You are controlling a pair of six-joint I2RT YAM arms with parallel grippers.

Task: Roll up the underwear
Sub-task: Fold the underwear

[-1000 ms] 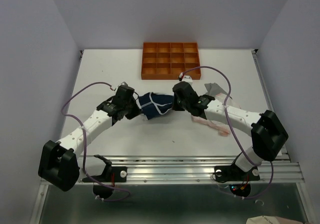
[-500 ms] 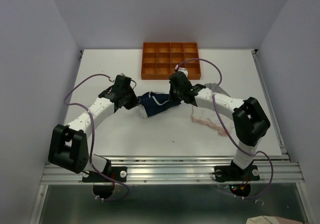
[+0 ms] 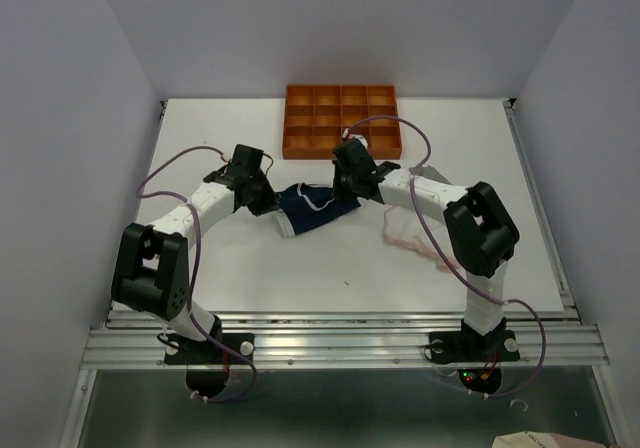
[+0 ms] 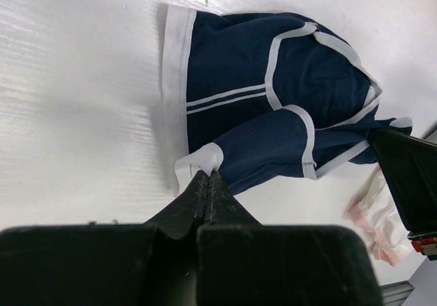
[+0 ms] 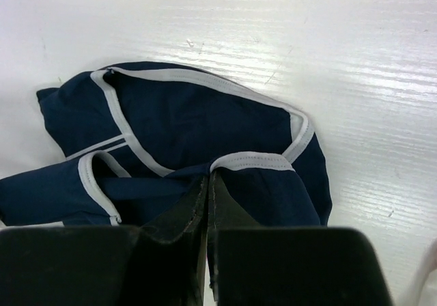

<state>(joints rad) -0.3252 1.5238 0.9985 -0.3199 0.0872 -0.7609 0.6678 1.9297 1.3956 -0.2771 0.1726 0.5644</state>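
White table [image 3: 300, 278]: smooth, faintly ridged, low friction, so cloth will slide on it. Orange compartment tray [image 3: 310, 153] at 12 o'clock, rigid plastic grid, not involved. Navy underwear [image 3: 308, 210] mid-table, crumpled and half folded over itself. It's thin knit with white banded trim [image 4: 174, 94], so light, limp, no shape memory; it'll bunch rather than roll unless kept taut. The trim and hems are the thickest parts and probably the best grab points. Pale pink garment [image 3: 415, 243] at its 4 o'clock, flimsy, lying loose and partly under the right arm. Left gripper [image 4: 207, 179] at the navy piece's 9 o'clock, jaws pressed together, pinching a white hem corner. Right gripper [image 5: 207, 183] at 2 o'clock, jaws likewise closed, nipping a navy fold beside the trim.
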